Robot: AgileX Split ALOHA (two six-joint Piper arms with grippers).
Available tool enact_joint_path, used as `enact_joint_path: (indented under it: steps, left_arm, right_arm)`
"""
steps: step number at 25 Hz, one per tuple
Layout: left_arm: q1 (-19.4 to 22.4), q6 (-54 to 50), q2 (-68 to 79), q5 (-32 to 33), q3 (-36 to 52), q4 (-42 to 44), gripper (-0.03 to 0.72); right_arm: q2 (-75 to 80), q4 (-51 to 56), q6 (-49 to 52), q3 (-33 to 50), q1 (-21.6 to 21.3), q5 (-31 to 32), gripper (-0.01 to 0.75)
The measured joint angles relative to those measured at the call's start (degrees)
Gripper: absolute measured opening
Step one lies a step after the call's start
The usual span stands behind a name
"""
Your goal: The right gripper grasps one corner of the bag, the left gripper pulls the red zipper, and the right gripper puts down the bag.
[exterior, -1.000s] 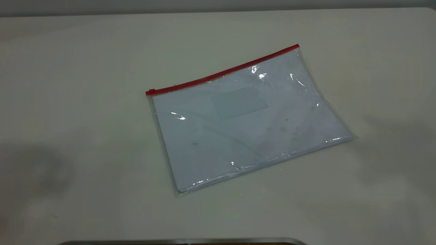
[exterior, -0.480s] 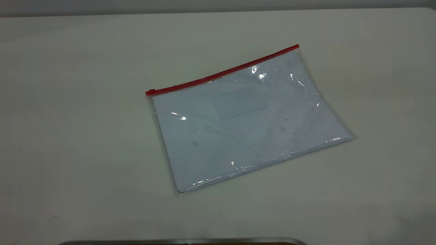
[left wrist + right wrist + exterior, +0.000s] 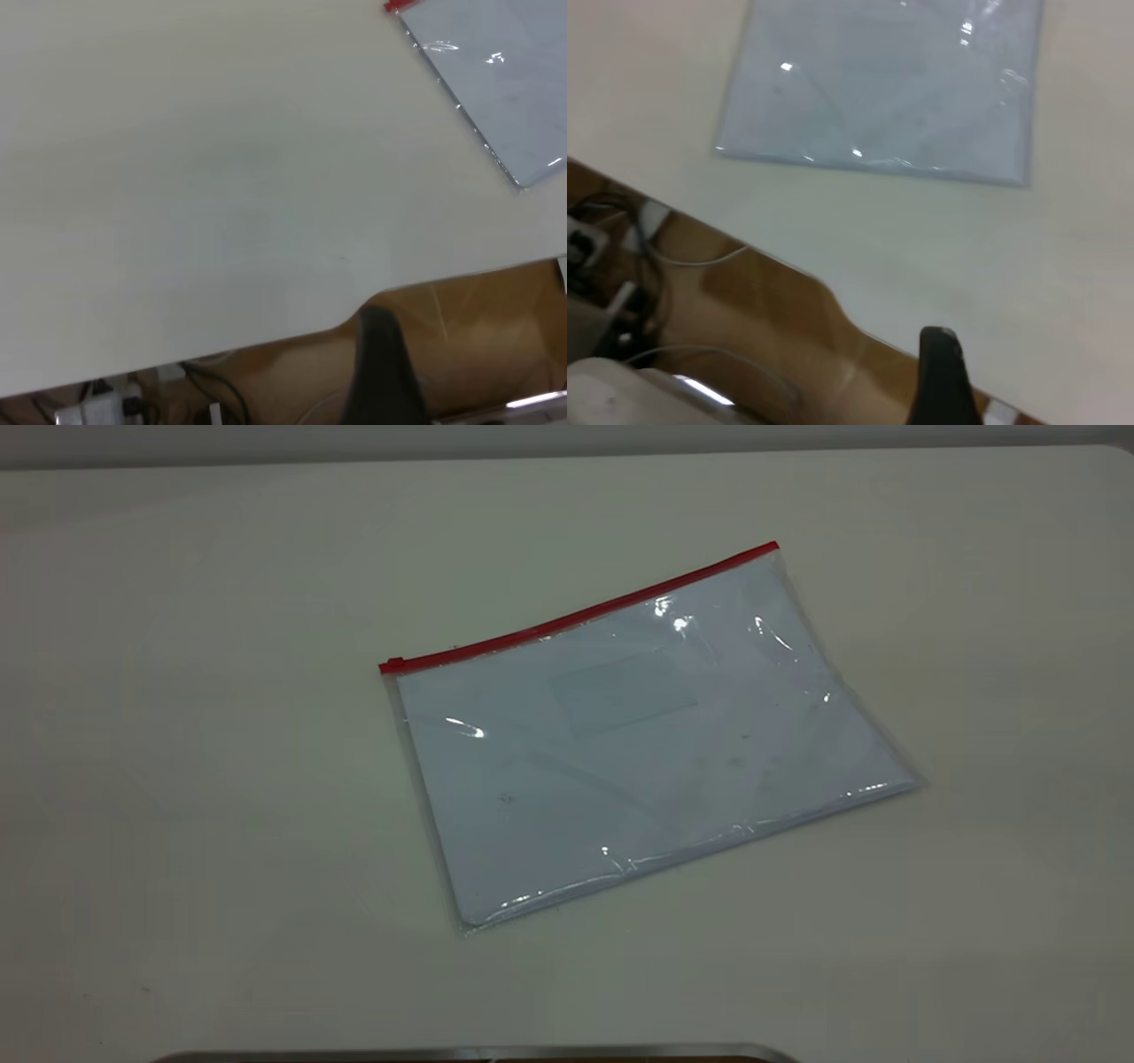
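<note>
Nothing has moved on the table (image 3: 177, 691) over the last second except shadows fading at both sides: the bag (image 3: 647, 744) lies flat mid-table, red zipper (image 3: 576, 615) closed, so grasping hasn't begun. Only the wrist views show a dark finger each; whether either hand is released or clenched cannot be told.

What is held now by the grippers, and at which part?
Nothing is held. The bag lies flat on the table with no gripper touching it, and the red zipper is untouched.
</note>
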Motion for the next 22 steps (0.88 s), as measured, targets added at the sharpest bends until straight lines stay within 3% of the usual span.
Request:
enact_joint_path:
  steps: [8, 22]
  left_arm:
    - [0.0, 4.33, -3.45, 0.0, 2.4, 0.0, 0.586]
    - [0.0, 5.55, -3.45, -2.18, 10.07, -0.18, 0.586]
  right_arm:
    - [-9.72, -7.46, 3.35, 7.32, 0.0, -3.24, 0.578]
    - [-13.44, -8.7, 5.68, 7.77, 0.0, -4.15, 0.578]
